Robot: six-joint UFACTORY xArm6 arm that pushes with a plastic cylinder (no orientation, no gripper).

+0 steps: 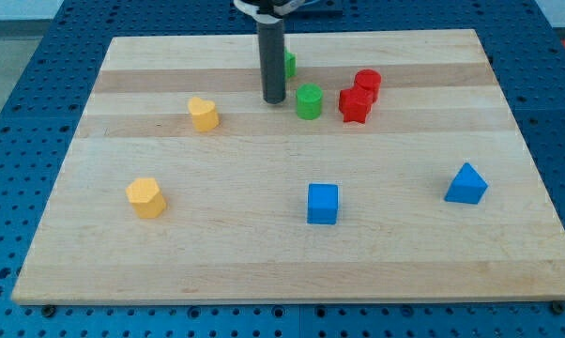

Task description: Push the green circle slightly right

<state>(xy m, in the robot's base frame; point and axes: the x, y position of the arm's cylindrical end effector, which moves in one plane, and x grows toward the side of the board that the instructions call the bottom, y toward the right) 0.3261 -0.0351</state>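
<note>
Short green circle (pixel 309 101) stands upright just right of my tip (pixel 274 99)

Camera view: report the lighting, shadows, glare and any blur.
Camera view: soft, even light, no glare on the wooden board; sharp throughout; only faint, short shadows under blocks such as the blue cube and green circle; my tip, just to that circle's left in the view, casts barely any shadow.
</note>
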